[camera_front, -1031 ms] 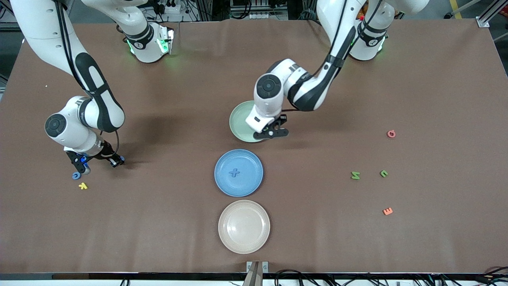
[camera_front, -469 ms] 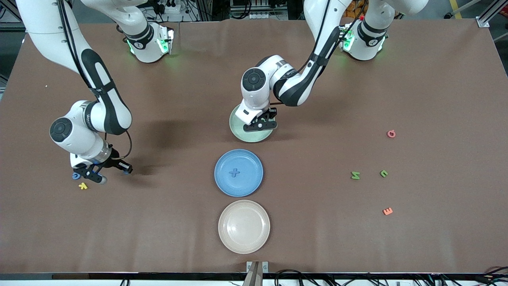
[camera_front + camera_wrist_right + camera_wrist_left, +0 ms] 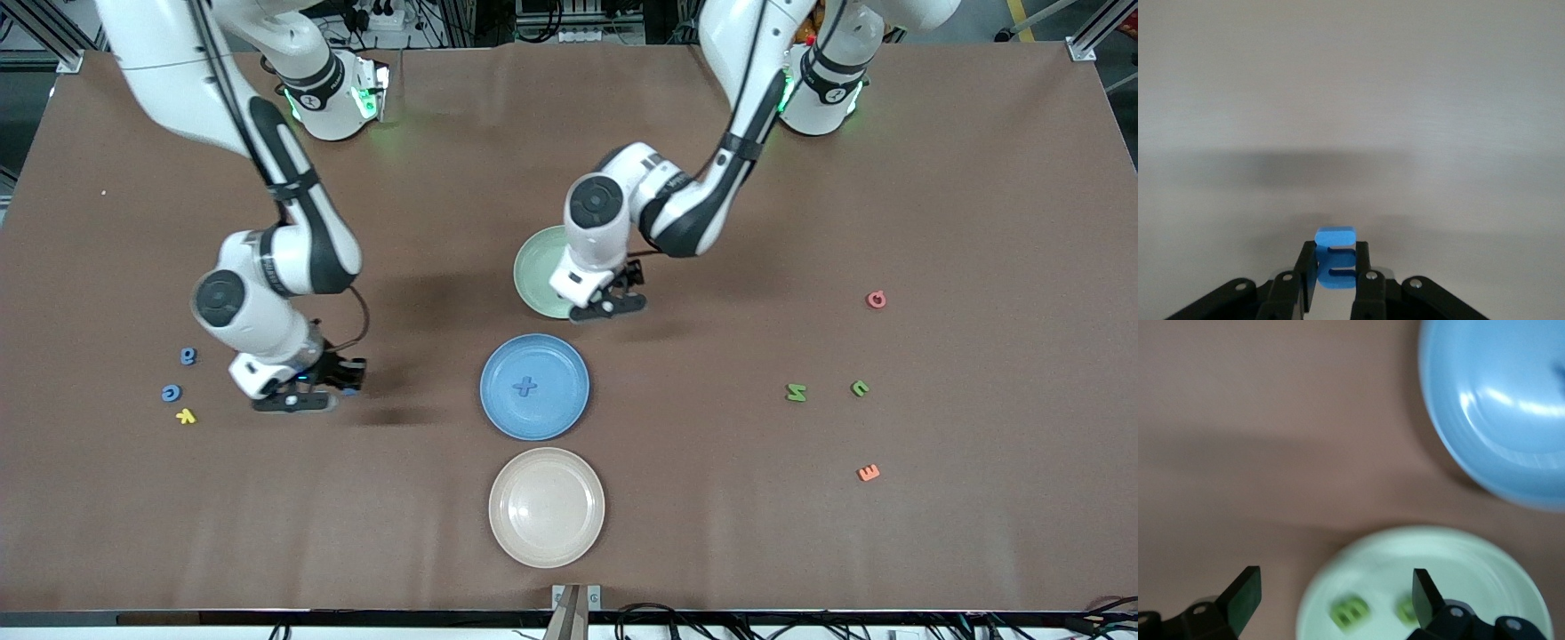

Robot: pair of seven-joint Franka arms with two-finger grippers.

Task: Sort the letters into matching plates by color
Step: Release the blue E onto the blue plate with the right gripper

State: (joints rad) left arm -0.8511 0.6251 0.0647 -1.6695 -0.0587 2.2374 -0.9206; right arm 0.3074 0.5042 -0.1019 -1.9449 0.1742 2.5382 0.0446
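Inspecting the front view, we find the right gripper [image 3: 298,397] in the left-centre of the frame, up over bare table [image 3: 933,196] between the loose letters at the left edge and the blue plate [image 3: 534,387]; its fingers are clamped on a blue letter [image 3: 1335,265], plainly seen in the right wrist view. The left gripper [image 3: 607,300] hangs just above centre over the rim of the pale green plate [image 3: 536,264], and in the left wrist view its fingers [image 3: 1245,597] stand wide apart with nothing between them. We note two green letters [image 3: 1350,612] lying in that plate. The blue plate, at centre, carries a blue plus-shaped piece [image 3: 525,386]. The cream plate [image 3: 546,507], lower centre, sits nearest the camera. At the left edge we record two blue letters [image 3: 188,356] and a yellow letter [image 3: 185,415]. At right we record a pink letter [image 3: 877,300], two green letters on the table [image 3: 796,392] side by side, and an orange letter [image 3: 869,473] lowest.
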